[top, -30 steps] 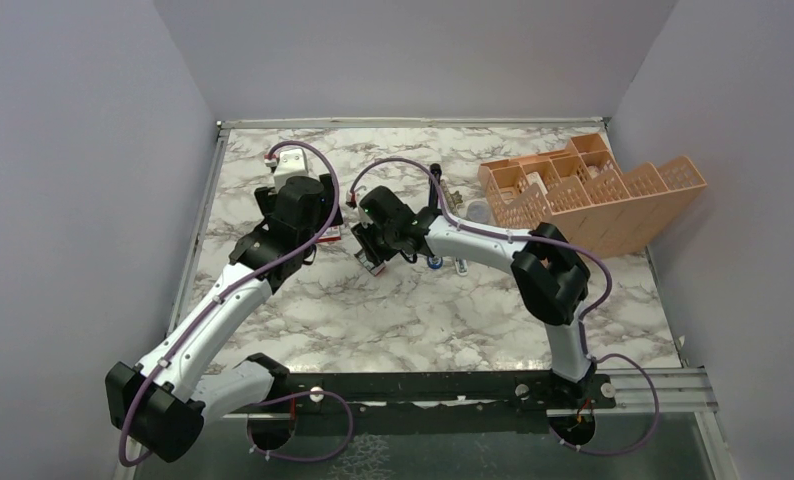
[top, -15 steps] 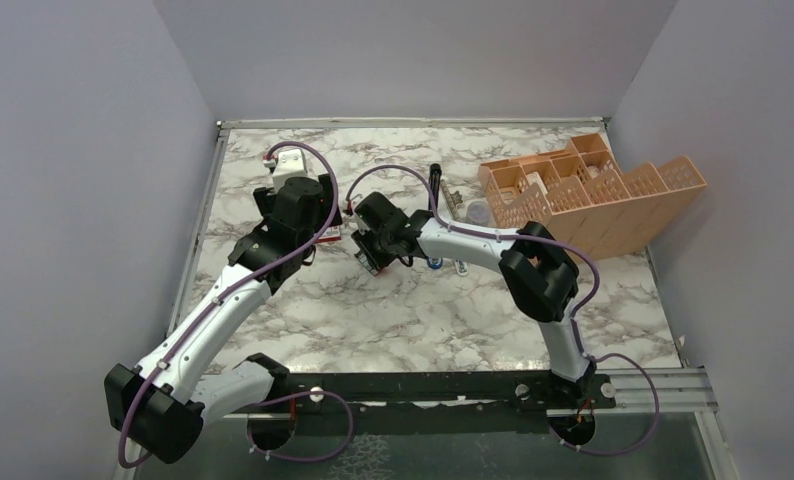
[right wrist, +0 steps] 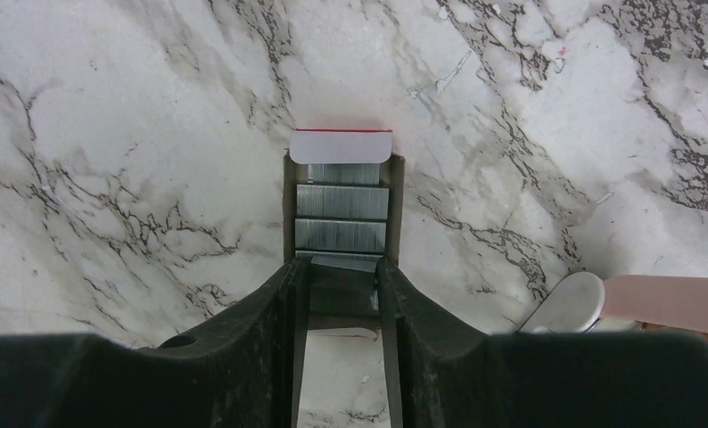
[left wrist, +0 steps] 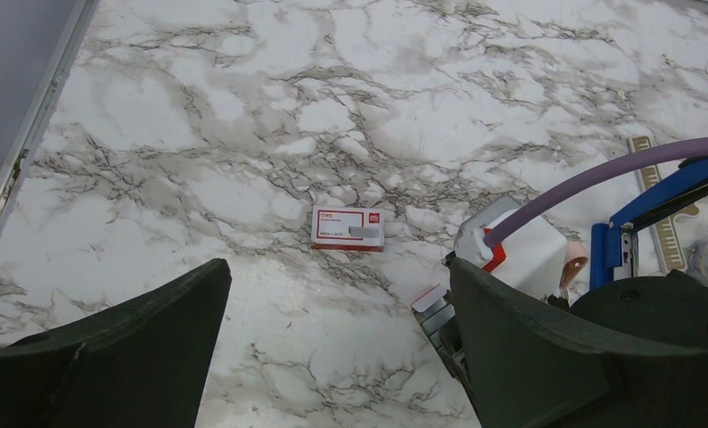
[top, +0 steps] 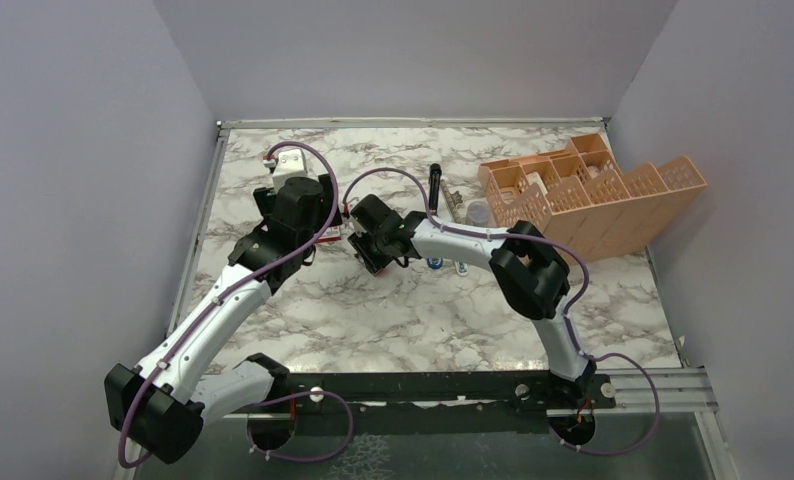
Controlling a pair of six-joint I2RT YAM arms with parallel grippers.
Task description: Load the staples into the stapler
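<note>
1. Top external view: the staples are hidden beneath the right gripper [top: 366, 246]. The stapler [top: 435, 185] is crossed by the right forearm, so only its far black end and a near blue part are seen, just right of that gripper. Both arms are stretched towards mid-table, with the left gripper [top: 311, 235] just left of the right one.
2. Left wrist view: the left fingers [left wrist: 110, 357] are cut off by the lower edge. They are spread wide and nothing is held. A red-and-white box [left wrist: 348, 228] lies beyond them, untouched.
3. Right wrist view: the staples [right wrist: 341, 218] lie in a dark tray [right wrist: 288, 205]. The nearest strip is tilted between the narrowly parted jaws. Whether it is pinched cannot be told.
</note>
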